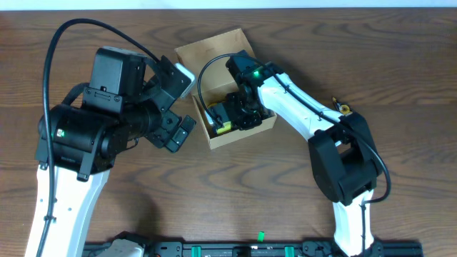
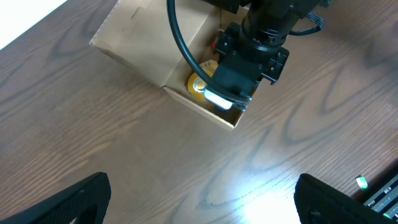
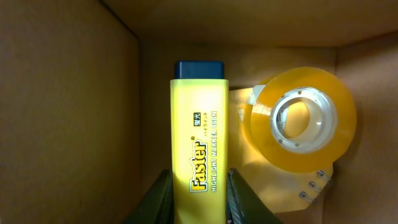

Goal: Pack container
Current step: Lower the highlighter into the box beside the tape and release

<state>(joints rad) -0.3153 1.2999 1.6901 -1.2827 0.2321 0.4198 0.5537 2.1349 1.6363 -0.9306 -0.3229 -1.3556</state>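
The tan cardboard container [image 1: 214,53] stands open at the table's middle back, its flap lid lying toward the upper left; it also shows in the left wrist view [image 2: 143,53]. My right gripper [image 1: 232,118] is down inside it, shut on a yellow highlighter marker [image 3: 199,149] with a dark blue cap. A roll of yellow clear tape [image 3: 303,118] lies in the container beside the marker and shows in the left wrist view [image 2: 200,84]. My left gripper [image 2: 202,202] is open and empty, above bare table left of the container [image 1: 178,128].
A small dark and gold object [image 1: 344,109] lies on the table right of the right arm. Wood-grain table surface surrounds the container. A black rail with green markers [image 1: 260,250] runs along the front edge.
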